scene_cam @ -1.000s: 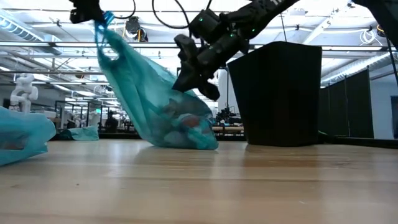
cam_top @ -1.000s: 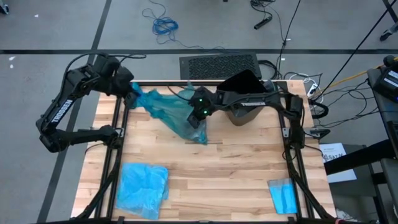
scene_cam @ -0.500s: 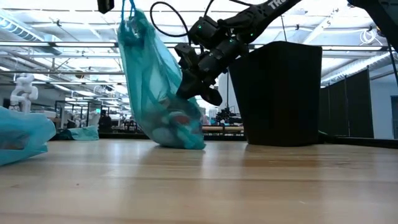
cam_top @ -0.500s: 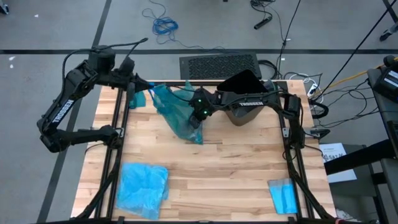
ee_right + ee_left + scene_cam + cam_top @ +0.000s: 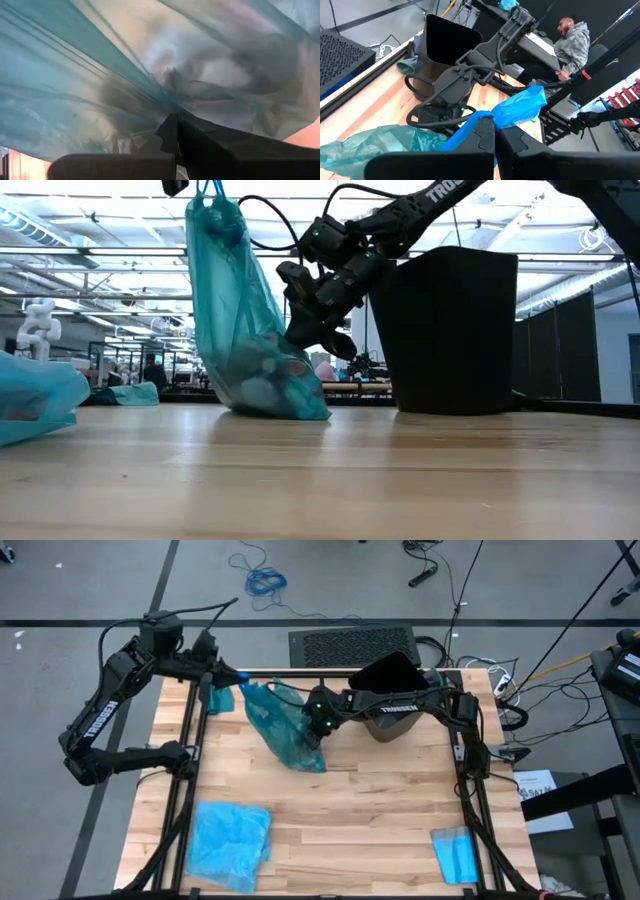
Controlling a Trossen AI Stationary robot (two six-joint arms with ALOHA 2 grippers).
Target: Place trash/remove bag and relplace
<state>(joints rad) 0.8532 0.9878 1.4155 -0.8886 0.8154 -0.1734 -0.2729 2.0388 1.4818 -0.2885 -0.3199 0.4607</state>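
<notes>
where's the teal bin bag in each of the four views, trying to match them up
High view: the teal bag lies at the table's back centre, between both arms.
Low view: it hangs left of centre, bottom on the table.
Left wrist view: its blue tie sits mid-picture, teal plastic in the corner.
Right wrist view: it fills the picture.
Shared landmark: the black bin, beside the bag.

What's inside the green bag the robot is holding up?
Through the thin plastic of the bag, crumpled trash shows at the bottom: pale and reddish-brown lumps. The folds hide how many pieces there are. The left gripper pinches its top; the right gripper pinches its side.
</notes>
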